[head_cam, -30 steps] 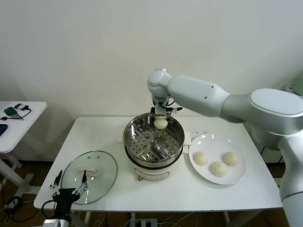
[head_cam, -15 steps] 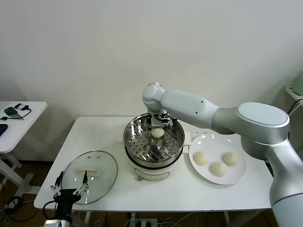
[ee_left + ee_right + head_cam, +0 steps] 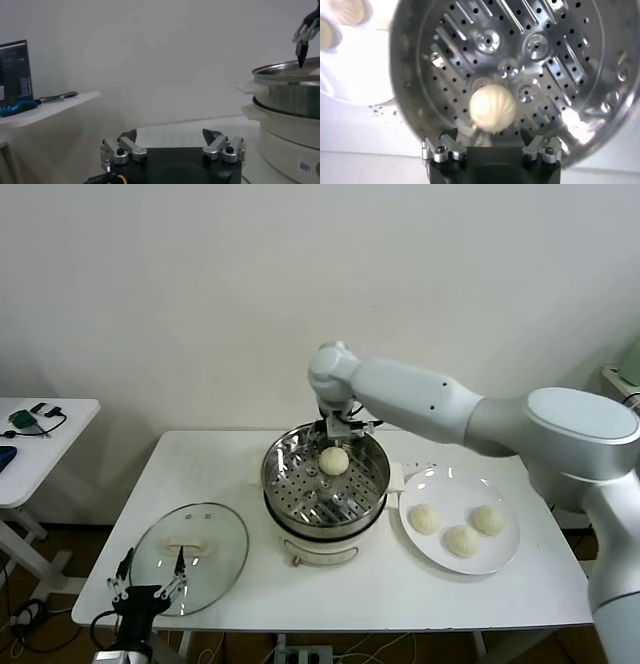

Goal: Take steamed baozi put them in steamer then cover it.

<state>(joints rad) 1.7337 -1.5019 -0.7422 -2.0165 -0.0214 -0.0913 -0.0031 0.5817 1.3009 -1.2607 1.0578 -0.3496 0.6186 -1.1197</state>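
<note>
One cream-white baozi (image 3: 333,460) (image 3: 492,107) lies free on the perforated floor of the shiny steel steamer (image 3: 290,484) (image 3: 560,60), toward its back. My right gripper (image 3: 345,424) (image 3: 491,136) hovers just above it, open, with nothing between its fingers. Three more baozi (image 3: 461,540) sit on the white plate (image 3: 500,559) to the right of the steamer. The glass cover (image 3: 215,534) with its white handle lies flat at the front left of the table. My left gripper (image 3: 147,579) (image 3: 170,135) stays parked open at the table's front-left edge, beside the cover.
The steamer sits on a white pot base (image 3: 285,135) mid-table. A small white side table (image 3: 40,444) with cables stands off to the far left. A white wall lies close behind the table.
My right gripper lowered into the steamer, opened and let the baozi go. The baozi now rests on the steamer floor and the gripper has lifted slightly above it.
</note>
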